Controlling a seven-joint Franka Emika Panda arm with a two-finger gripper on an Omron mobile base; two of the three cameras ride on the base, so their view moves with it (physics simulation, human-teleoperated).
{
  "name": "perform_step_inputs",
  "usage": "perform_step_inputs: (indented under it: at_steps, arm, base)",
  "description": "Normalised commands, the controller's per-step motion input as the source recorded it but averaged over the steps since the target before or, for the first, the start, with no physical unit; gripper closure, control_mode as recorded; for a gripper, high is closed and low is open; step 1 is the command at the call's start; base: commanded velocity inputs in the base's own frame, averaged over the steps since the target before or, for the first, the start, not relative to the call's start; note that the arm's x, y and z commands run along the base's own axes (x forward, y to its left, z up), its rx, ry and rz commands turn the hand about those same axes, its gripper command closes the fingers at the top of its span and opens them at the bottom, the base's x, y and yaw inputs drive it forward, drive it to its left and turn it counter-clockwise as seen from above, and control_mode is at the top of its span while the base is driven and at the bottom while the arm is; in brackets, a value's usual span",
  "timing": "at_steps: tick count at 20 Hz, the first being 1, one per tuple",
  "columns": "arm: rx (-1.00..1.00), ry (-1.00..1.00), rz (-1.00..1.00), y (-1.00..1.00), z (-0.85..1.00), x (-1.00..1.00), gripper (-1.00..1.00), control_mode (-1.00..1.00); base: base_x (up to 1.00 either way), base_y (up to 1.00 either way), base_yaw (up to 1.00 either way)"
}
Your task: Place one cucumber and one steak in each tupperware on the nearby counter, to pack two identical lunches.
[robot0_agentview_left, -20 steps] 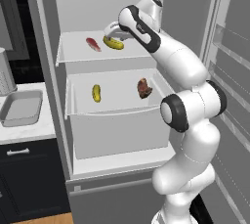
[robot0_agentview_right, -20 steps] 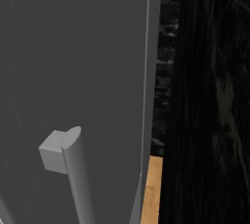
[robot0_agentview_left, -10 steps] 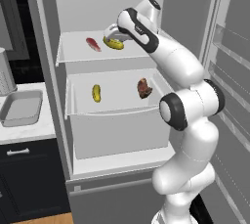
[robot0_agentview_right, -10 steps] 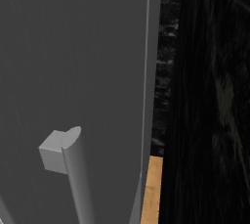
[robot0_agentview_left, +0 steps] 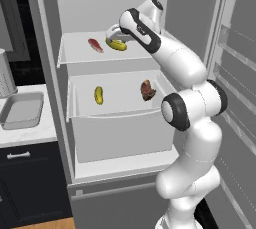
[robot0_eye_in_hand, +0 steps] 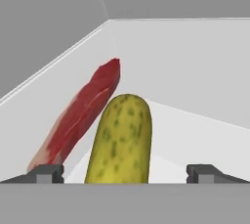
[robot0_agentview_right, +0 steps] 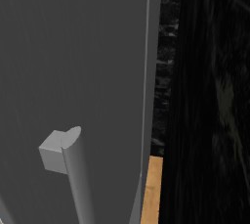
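1. The gripper (robot0_eye_in_hand: 125,173) is inside the open fridge (robot0_agentview_left: 45,73) at the upper shelf (robot0_agentview_left: 80,55), and its two fingers are spread wide with nothing between them pinched.
2. In the hand view a cucumber (robot0_eye_in_hand: 122,142) lies between the two fingertips (robot0_eye_in_hand: 46,173), its near end at the bottom of the picture and its far end pointing away; whether either fingertip touches it cannot be told.
3. From the left base view the same cucumber (robot0_agentview_left: 116,45) rests on the upper shelf, just at the gripper's (robot0_agentview_left: 113,36) end of the arm (robot0_agentview_left: 175,60).
4. A slim red steak (robot0_eye_in_hand: 80,115) lies close along the cucumber's left side in the hand view; in the left base view it (robot0_agentview_left: 95,45) sits on the upper shelf to the left of the cucumber, a little apart.
5. On the lower shelf (robot0_agentview_left: 120,110) a second cucumber (robot0_agentview_left: 99,95) lies to the left and a darker brown steak (robot0_agentview_left: 147,90) to the right, well apart from each other and below the gripper.
6. A grey tray (robot0_agentview_left: 22,111) sits on the white counter (robot0_agentview_left: 27,134) to the left of the fridge, well apart from the gripper.
7. The right base view shows a grey door (robot0_agentview_right: 73,71) with a handle (robot0_agentview_right: 73,169).
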Motion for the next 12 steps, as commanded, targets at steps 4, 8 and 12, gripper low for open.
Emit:
perform_step_inputs:
  at_steps: [4,8,12]
  arm:
    - [-0.01,0.0,0.0,0.04,0.0,0.01,-1.0,-1.0]
    - [-0.01,0.0,0.0,0.09,0.0,0.0,-1.0,-1.0]
    - [0.0,0.0,0.0,0.06,-0.04,0.0,-1.0,-1.0]
  base:
    - [0.0,0.0,0.0]
    - [0.0,0.0,0.0]
    - [0.0,0.0,0.0]
